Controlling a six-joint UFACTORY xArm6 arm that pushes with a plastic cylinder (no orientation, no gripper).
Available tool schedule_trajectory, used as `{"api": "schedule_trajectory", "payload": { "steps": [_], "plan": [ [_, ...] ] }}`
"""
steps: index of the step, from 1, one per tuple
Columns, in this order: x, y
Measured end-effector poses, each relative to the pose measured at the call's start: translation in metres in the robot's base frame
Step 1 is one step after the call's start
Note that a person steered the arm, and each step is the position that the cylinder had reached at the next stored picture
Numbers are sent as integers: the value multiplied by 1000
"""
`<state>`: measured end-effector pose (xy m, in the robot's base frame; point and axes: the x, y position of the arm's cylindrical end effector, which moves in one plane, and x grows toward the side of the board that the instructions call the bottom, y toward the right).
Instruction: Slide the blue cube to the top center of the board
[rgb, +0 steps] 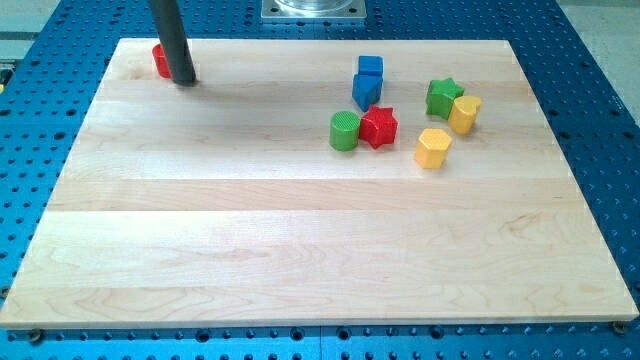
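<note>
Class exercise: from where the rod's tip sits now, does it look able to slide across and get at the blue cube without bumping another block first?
Probably yes. My tip sits at the view's top left beside a red block, and the board between it and the blue cube shows bare wood. The other blocks lie below or right of the cube.

On the board (300, 230), my tip (184, 80) stands at the top left corner, touching a red block (159, 60) partly hidden behind the rod. Well apart, toward the view's upper right, the blue cube (370, 68) sits just above a second blue block (366, 90). Below these, a green cylinder (344, 131) touches a red star (379, 127) on its right. Further right, a green star (442, 97) touches a yellow block (464, 113), with another yellow block (433, 148) below.
</note>
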<state>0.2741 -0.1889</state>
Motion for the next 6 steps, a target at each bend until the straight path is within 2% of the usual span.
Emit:
{"api": "schedule_trajectory", "payload": {
  "steps": [2,3,4,6],
  "plan": [
    [-15,-6],
    [-9,27],
    [-12,114],
    [-30,218]
  ]
}}
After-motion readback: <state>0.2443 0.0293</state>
